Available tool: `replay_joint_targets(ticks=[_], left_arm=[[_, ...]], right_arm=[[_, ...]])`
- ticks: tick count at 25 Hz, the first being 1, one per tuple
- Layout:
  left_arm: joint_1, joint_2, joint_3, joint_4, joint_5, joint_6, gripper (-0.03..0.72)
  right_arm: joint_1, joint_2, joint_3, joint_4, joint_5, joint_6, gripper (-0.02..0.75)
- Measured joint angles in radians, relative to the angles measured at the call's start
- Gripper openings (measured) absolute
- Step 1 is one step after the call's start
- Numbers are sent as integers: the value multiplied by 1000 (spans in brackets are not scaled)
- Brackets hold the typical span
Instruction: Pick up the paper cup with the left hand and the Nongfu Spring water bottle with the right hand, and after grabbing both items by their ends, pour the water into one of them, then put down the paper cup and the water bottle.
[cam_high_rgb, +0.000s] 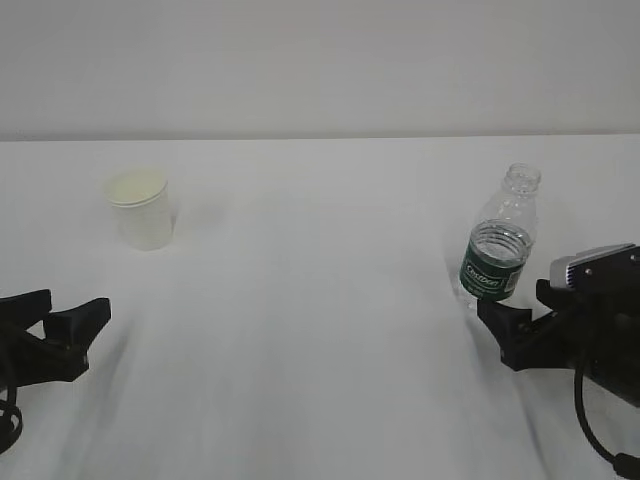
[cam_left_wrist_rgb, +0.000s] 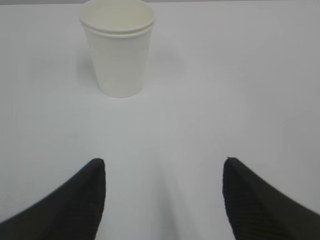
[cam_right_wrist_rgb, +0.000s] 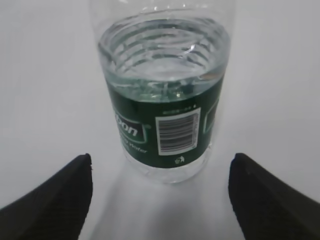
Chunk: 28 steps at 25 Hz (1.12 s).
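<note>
Down at seven o'clock the left hand (cam_high_rgb: 62, 322) is hovering low over the white table (cam_high_rgb: 320, 300), fingers spread and gripping nothing. At four o'clock the right hand (cam_right_wrist_rgb: 160, 172) is gaping wide, the C'estbon water bottle (cam_high_rgb: 500, 245) standing just ahead, seemingly untouched. Farther off, at ten o'clock, the paper cup (cam_high_rgb: 142, 210) is standing upright.

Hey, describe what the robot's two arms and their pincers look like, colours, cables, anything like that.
Both are matte black. The left pincer has two chunky, angular fingers, with a black cable looping below it. The right pincer looks alike, topped by a grey-silver rectangular plate, with a black cable hanging down. In the wrist views the fingertips are rounded.
</note>
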Motion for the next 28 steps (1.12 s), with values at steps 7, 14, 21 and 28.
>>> replay_joint_targets(ticks=[7, 14, 21, 28], left_arm=[[0, 0, 0, 0, 0, 0, 524], [0, 0, 0, 0, 0, 0, 524], [0, 0, 0, -1, 0, 6, 524], [0, 0, 0, -4, 0, 12, 524]], right_arm=[[0, 18, -43, -2, 0, 0, 637], [0, 75, -87, -6, -1, 0, 637], [0, 81, -128, -6, -1, 0, 637], [0, 82, -154, -9, -1, 0, 637]])
